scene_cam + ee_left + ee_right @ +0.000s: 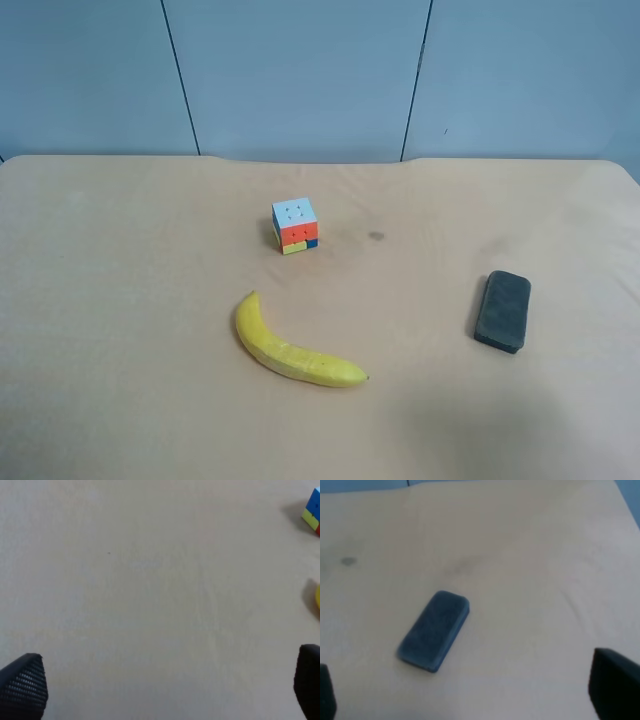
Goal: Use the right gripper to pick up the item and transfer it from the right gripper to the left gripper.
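A dark blue-grey flat block [502, 310] lies on the tan table at the exterior high view's right. In the right wrist view the block [434, 630] lies flat ahead of my right gripper [470, 700], whose two fingertips [615, 682] stand wide apart and hold nothing. My left gripper [165, 692] is also open and empty over bare table, its fingertips [22, 685] at the edges of the left wrist view. Neither arm shows in the exterior high view.
A yellow banana [290, 350] lies at the middle front and a coloured puzzle cube [295, 225] stands behind it. The cube [314, 512] and the banana's edge [317, 596] show at the side of the left wrist view. A blue wall stands behind the table [120, 260].
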